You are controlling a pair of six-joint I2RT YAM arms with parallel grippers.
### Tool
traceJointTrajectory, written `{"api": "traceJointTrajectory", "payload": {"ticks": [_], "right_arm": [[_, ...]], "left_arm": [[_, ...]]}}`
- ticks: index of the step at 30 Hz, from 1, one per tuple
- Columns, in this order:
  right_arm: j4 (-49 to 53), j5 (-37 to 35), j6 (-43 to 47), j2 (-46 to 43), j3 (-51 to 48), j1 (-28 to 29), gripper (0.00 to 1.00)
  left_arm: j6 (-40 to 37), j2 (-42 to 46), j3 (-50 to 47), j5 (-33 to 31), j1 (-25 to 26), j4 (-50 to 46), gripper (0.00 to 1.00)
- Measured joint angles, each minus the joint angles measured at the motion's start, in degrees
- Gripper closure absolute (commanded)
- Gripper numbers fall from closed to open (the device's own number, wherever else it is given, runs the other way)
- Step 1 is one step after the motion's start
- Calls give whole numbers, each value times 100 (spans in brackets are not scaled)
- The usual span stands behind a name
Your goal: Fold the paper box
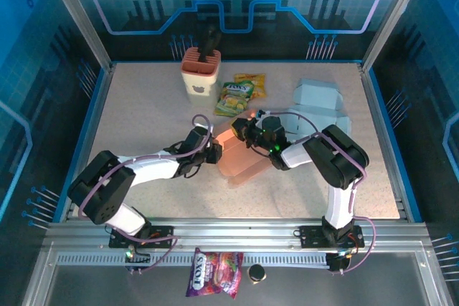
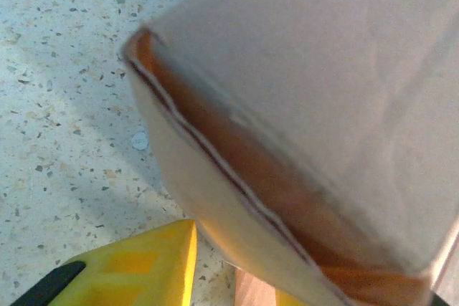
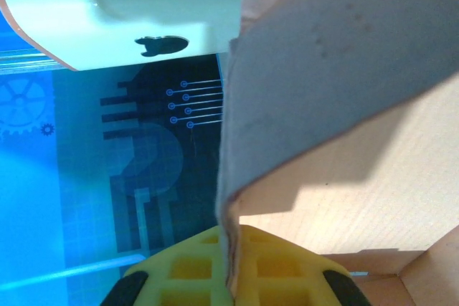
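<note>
The orange-peach paper box (image 1: pixel 240 157) stands partly formed at the table's middle, open side up. My right gripper (image 1: pixel 244 131) is at its far upper edge; in the right wrist view (image 3: pixel 231 252) its yellow fingers (image 3: pixel 183 270) are shut on a thin upright flap of the box (image 3: pixel 344 69). From the left, my left gripper (image 1: pixel 214 151) reaches the box's left side. In the left wrist view (image 2: pixel 240 277) the box's double-walled corner (image 2: pixel 287 105) sits between the jaws, against one yellow finger (image 2: pixel 143 270); the other finger is mostly hidden behind the box.
A pink and white holder (image 1: pixel 200 71) stands at the back, with two snack packets (image 1: pixel 237 97) beside it. A pale folded box (image 1: pixel 319 98) lies at the back right. Another packet (image 1: pixel 214 274) and a small dark round thing (image 1: pixel 256 273) lie below the arm bases.
</note>
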State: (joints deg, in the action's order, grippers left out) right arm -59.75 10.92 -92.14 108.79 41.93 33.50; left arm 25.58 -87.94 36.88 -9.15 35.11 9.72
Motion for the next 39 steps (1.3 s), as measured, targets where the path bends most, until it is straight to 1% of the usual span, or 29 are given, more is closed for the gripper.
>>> {"api": "traceJointTrajectory", "payload": {"ticks": [4,10,18,23,26,30,36,39], "right_arm": [[2,0,-2,0,0,0,100],[2,-55,-4,-2,2,0,100],[2,-195,-52,-2,17,-2,100],[11,-264,-87,-2,59,0,100],[31,-326,-87,-2,87,0,100],[118,-417,-144,-24,94,0,100],[765,-450,-160,-321,153,68,74],[1226,-431,-170,-533,162,131,56]], "left_arm": [[98,-125,9,-184,85,72,70],[173,-251,122,-470,195,81,77],[348,-411,356,-758,289,-96,82],[573,-514,551,-962,358,-317,90],[721,-590,682,-1080,382,-448,99],[868,-669,879,-1167,407,-726,100],[949,-717,1093,-1250,407,-1038,100],[953,-717,1200,-1268,417,-1119,100]]}}
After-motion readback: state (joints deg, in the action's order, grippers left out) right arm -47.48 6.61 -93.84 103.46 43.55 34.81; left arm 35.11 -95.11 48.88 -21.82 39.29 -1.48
